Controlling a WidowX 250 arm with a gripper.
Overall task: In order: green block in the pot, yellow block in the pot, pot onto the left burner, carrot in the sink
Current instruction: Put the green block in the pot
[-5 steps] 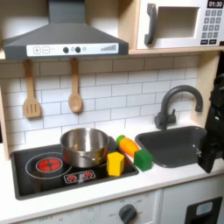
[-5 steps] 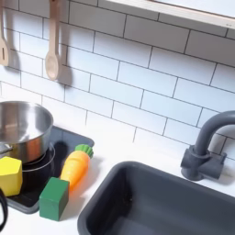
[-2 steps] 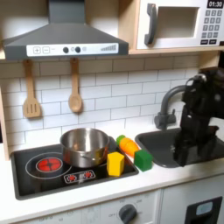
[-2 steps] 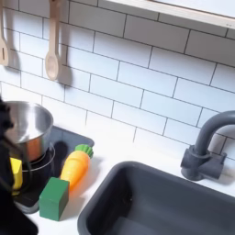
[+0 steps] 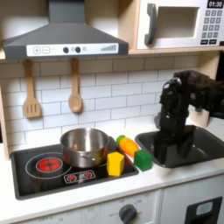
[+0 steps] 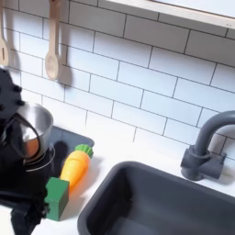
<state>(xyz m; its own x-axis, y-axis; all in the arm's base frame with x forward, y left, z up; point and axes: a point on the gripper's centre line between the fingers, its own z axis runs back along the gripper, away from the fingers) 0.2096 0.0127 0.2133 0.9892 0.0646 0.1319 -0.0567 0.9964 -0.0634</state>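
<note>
White tiled toy kitchen, all four steps not yet done.

Across the counter [image 5: 175, 179] from large to small: the sink [image 5: 194, 140] sits at the first exterior view's right, the pot [image 5: 84, 146] stands on the black stovetop beside the left burner [image 5: 48, 164], and the carrot [image 6: 75, 167], yellow block [image 5: 115, 163] and green block [image 5: 143, 158] lie near the pot. My claw [image 5: 171, 150] hangs just beside the green block; it is open and empty. That cube looks light, rigid and flat-sided, so I judge opposite faces the best hold. In the second exterior view my arm covers the yellow block.
</note>
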